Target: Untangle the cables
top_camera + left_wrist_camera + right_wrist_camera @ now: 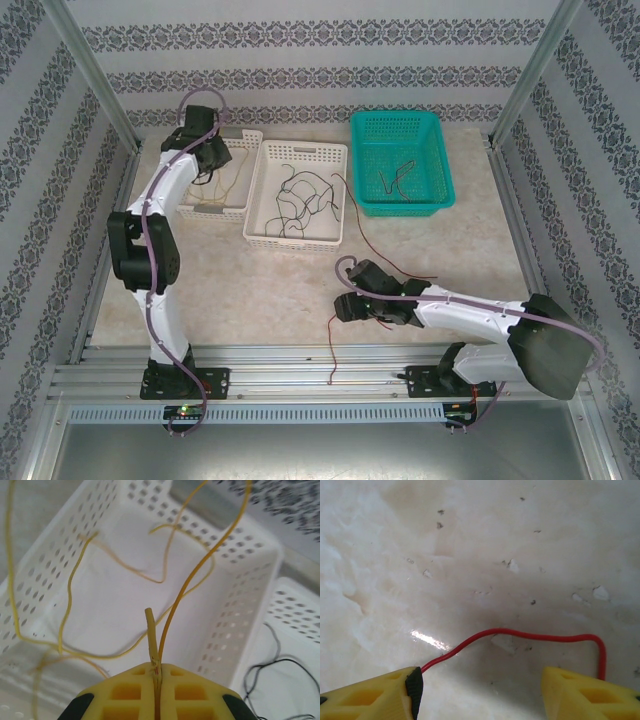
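Landmark: the middle white basket [296, 243]; everything below is placed off that.
Left end effector: [156, 677] clenched hard on a yellow cable [200, 570], held up over the left-hand white basket [222, 212], right next to the landmark.
Yellow stuff: the loops hang from the grip down into that basket. One strand looks like it runs outside the wall on the side away from the landmark, but I can't be sure.
Black cables: [300, 200] a scribbly bunch inside the landmark, looks tangled to me.
Green basket: [400, 116] just right of the landmark, with a thin dark cable lying in it.
Right end effector: [480, 680] released, jaws wide apart, low over the desk [470, 555] on the near side of the landmark.
Red cable: [520, 634] flat on the desk between the spread fingers, passing under the left finger's pad, not gripped. From above it trails toward the desk's near edge.
Risk 1: if the left arm pulls higher, a yellow loop could catch the basket's wall holes and drag or tip the basket.
Risk 2: the yellow is pinched right near its end, so a snag could yank it free.
Risk 3: the red one is thin and lies flat, so closing from here may just scrape the desk or nudge the cable off the near edge.
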Robot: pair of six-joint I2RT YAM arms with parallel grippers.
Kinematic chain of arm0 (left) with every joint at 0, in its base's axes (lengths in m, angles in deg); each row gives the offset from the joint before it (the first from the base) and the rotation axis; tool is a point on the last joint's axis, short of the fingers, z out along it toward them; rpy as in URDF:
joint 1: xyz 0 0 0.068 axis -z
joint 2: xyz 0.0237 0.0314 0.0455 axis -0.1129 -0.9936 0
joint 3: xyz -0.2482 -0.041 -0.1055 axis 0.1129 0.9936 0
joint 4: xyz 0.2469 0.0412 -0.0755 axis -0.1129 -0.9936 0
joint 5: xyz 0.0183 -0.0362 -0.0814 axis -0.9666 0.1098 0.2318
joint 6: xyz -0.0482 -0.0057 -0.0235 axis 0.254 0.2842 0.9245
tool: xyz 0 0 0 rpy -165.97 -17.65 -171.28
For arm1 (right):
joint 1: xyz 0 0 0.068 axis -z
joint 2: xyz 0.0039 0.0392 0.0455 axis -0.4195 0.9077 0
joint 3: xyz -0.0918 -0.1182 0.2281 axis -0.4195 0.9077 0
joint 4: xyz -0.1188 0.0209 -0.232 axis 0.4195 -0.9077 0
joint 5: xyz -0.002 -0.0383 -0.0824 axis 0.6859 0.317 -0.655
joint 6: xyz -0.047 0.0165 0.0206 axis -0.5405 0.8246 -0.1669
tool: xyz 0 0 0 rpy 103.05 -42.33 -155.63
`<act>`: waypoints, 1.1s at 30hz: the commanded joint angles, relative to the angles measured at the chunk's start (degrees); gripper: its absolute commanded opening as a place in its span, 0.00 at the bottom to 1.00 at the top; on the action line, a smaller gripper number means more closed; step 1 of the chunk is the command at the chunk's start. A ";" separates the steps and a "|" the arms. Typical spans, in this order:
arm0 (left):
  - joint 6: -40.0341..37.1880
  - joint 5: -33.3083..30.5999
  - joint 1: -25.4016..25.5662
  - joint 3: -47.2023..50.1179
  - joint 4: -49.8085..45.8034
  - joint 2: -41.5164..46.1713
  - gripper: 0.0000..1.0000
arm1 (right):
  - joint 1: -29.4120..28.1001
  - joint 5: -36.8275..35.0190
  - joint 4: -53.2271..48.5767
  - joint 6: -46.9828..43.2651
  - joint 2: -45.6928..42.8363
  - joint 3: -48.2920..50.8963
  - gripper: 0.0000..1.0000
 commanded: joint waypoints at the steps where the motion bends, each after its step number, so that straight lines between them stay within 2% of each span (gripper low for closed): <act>1: 3.41 3.17 -1.09 0.50 3.64 -2.53 0.00 | -1.10 -2.40 -2.17 1.62 1.28 -1.56 0.64; 13: 2.35 2.58 -1.84 -5.29 1.43 -12.52 0.00 | -3.77 -4.67 -1.75 2.32 7.42 -6.25 0.64; 20: 2.61 3.06 -1.86 -7.16 0.33 -15.67 0.00 | -3.94 -4.57 -0.53 3.02 10.44 -6.48 0.60; 21: 2.69 3.33 -1.85 -6.74 0.64 -15.65 0.03 | -3.95 -4.73 -0.49 3.03 10.75 -6.56 0.59; 24: 2.66 3.71 -1.90 -5.57 1.22 -15.32 0.20 | -3.95 -4.69 -0.47 2.70 12.19 -7.13 0.57; 29: 1.61 3.90 -1.89 -6.10 0.58 -13.68 0.55 | -3.95 -5.20 -0.81 2.24 13.90 -8.06 0.48; 33: 0.98 4.30 -1.83 -8.31 -0.44 -11.00 0.74 | -3.95 -5.60 -0.71 2.33 14.11 -7.90 0.41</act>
